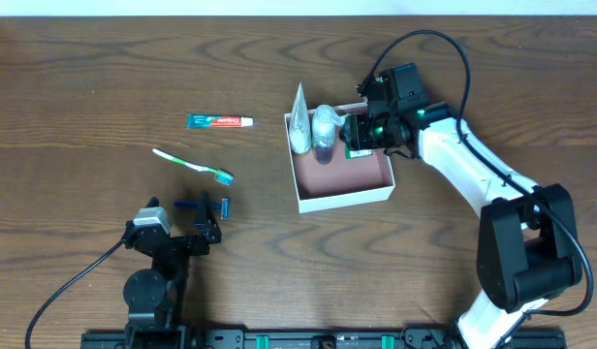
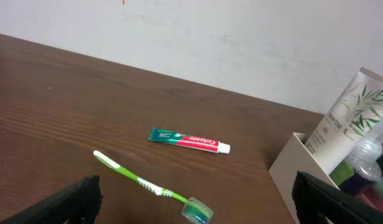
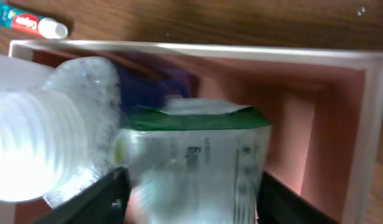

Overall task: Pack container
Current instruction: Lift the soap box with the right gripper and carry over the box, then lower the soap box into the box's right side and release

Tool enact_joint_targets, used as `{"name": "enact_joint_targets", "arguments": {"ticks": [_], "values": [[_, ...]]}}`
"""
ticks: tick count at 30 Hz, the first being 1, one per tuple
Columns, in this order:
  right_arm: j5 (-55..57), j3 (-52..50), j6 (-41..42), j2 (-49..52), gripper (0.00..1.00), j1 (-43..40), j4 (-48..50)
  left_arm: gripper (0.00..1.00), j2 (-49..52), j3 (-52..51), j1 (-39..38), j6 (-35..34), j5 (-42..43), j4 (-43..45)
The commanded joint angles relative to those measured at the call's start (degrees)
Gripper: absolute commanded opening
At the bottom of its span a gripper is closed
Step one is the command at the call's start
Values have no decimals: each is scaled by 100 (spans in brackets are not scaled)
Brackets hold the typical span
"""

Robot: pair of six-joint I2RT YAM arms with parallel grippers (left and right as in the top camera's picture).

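Blur across right wrist view, container (image 1: 349, 176) right of centre, right gripper (image 1: 361, 138) over it opening around green-topped packet (image 3: 194, 162), bottle (image 3: 48, 143) cut off beside, left gripper (image 1: 204, 206) spread wide near toothbrush (image 1: 192, 165)

The small green-and-red toothpaste tube (image 2: 189, 140) lying on the brown wooden table (image 2: 67, 93) bears the brand "Colgate" in white letters on its red band. Towards three o'clock from it, a tall white plastic tube with green leaf print (image 2: 350, 106) reads "PANTENE" along its side. Print on the green-topped clear packet (image 3: 198, 168) is too blurred to read.
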Motion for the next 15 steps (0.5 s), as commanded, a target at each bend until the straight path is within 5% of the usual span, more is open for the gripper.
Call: {"name": "enact_joint_targets", "arguments": {"ticks": [1, 15], "values": [[-20, 101, 7, 42, 72, 57, 24, 98, -35, -83, 35, 48, 66, -212], [-304, 461, 9, -369, 76, 52, -278, 98, -35, -83, 35, 48, 66, -212]]}}
